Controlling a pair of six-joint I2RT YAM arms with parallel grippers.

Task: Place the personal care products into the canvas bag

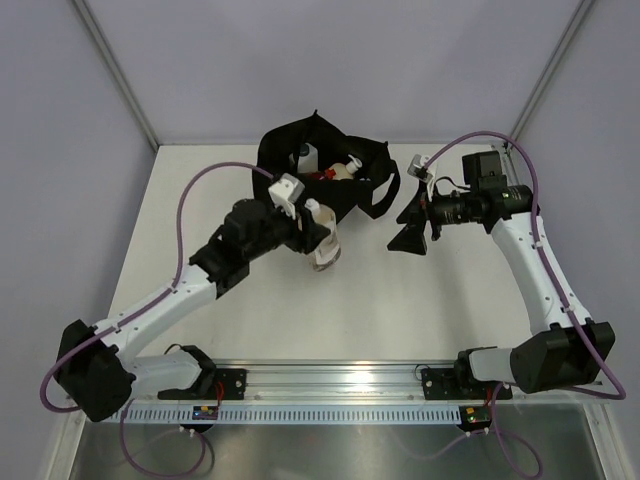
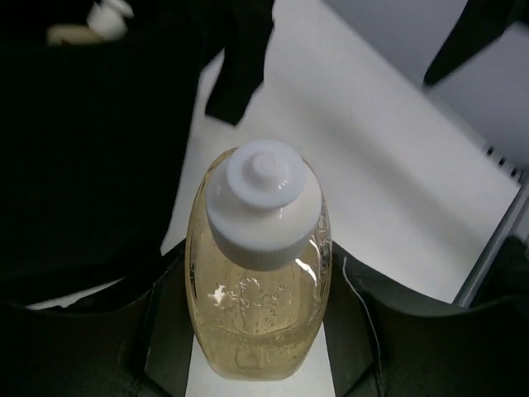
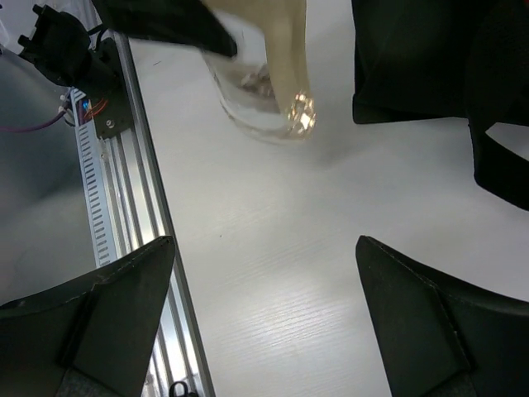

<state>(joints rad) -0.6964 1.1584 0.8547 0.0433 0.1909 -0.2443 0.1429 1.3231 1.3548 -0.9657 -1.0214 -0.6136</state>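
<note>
Holding a little see-through bottle (image 2: pixel 253 308) of yellow stuff, the left pincer (image 1: pixel 312 238) has its two black fingers (image 2: pixel 164 331) pressed on the bottle's sides, one on each side. The bottle's white cap (image 2: pixel 263 203) sticks out above the fingertips, and the fat round part sits right between them. From above, the bottle looks tipped, with the cap end pointing back toward the arm. Its bottom is up off the white table (image 1: pixel 300 330).

Just past the tip of the left pincer is the black bag (image 1: pixel 280 150). It is very close to the cap, right in front of it and a bit to one side. The bag's top is open. Inside I can see a white bottle (image 1: pixel 304 156), something red (image 1: pixel 322 174) and another small white cap (image 1: pixel 353 163). One loop handle (image 1: pixel 386 190) hangs down on the side of the bag nearest the right pincer.

The right pincer (image 1: pixel 409 236) has its fingers (image 3: pixel 124 289) spread wide. Nothing is between them, only bare table under them. It points toward the left pincer, and the held bottle is out in front of it, a little way off. The bag is in front of it too, off to one side and near.
</note>
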